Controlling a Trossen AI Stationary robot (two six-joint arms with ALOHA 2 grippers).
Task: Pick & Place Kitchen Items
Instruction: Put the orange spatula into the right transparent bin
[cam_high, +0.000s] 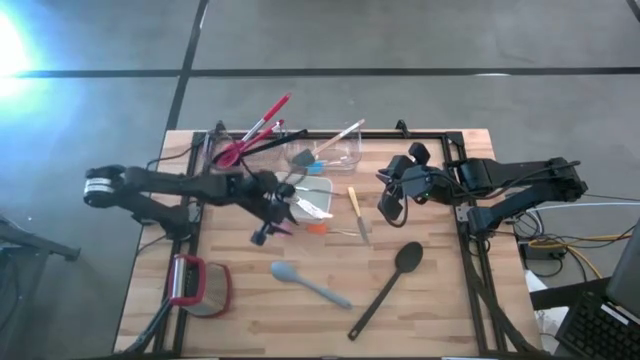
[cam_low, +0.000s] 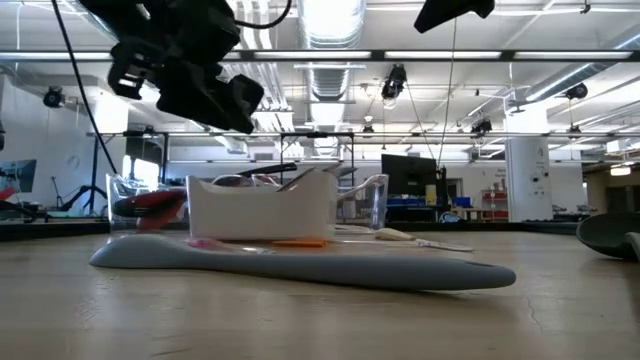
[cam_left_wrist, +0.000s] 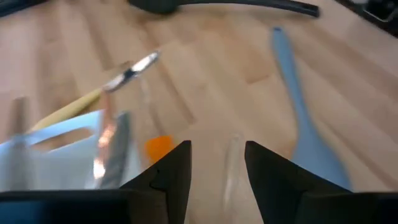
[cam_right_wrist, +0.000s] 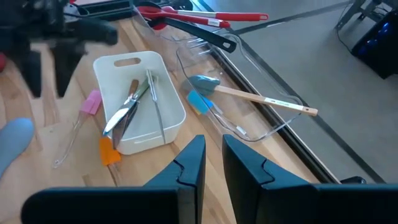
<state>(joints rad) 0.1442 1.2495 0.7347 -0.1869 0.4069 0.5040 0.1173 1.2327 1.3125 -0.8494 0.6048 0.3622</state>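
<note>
My left gripper is open and empty, raised above the table just near of the white square dish. Below its fingers lie a clear-handled pink piece and an orange piece. The dish holds a wooden-handled knife and metal utensils. A grey-blue spatula, a black spoon and a yellow-handled knife lie flat on the table. My right gripper hangs empty to the right of the dish, its fingers a narrow gap apart.
A clear plastic tub at the far edge holds a wooden-handled utensil and a blue piece. Red utensils and a black slotted turner lie at the far left. A red-and-grey gadget sits near left. A black frame borders the table.
</note>
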